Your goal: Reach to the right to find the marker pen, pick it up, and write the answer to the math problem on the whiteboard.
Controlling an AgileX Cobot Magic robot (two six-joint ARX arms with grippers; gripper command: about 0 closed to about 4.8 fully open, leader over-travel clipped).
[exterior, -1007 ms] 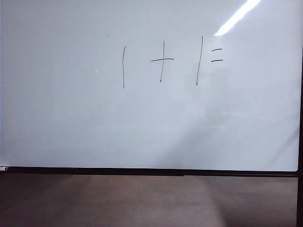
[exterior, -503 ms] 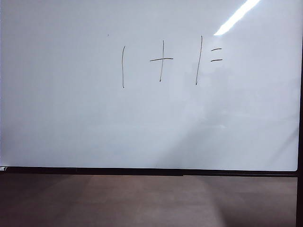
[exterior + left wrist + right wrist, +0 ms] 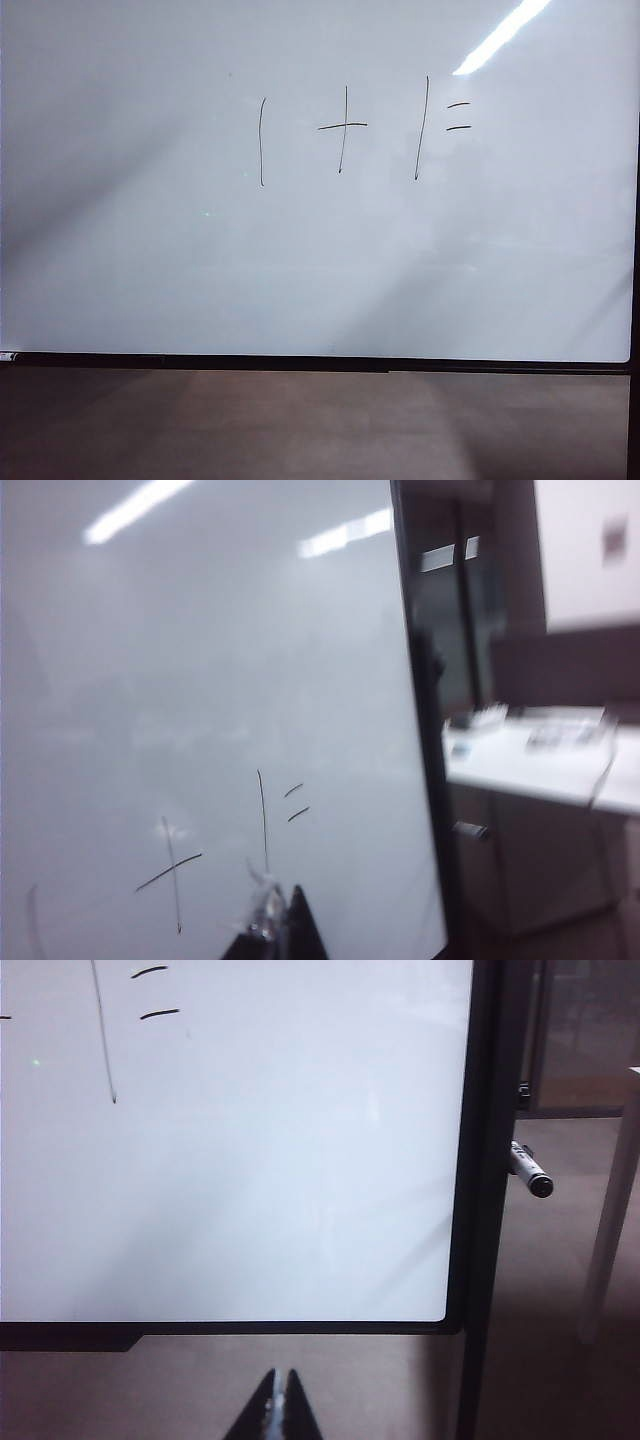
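- The marker pen point(image 3: 529, 1171) pokes out from behind the right frame of the whiteboard point(image 3: 300, 1210), dark tip outward, just beside the black upright; the exterior view does not show it.
- By my judgement it is light, stiff and smooth-barrelled, so a pinch across mid-barrel should hold it steadiest.
- The math problem point(image 3: 360, 130) sits high on the board, with the space right of the equals dashes unwritten.
- The right gripper point(image 3: 273, 1400) hangs near the board's lower right corner, jaws pressed together, empty.
- The left gripper point(image 3: 275, 925) faces the board below the strokes; its jaws are shut, empty.
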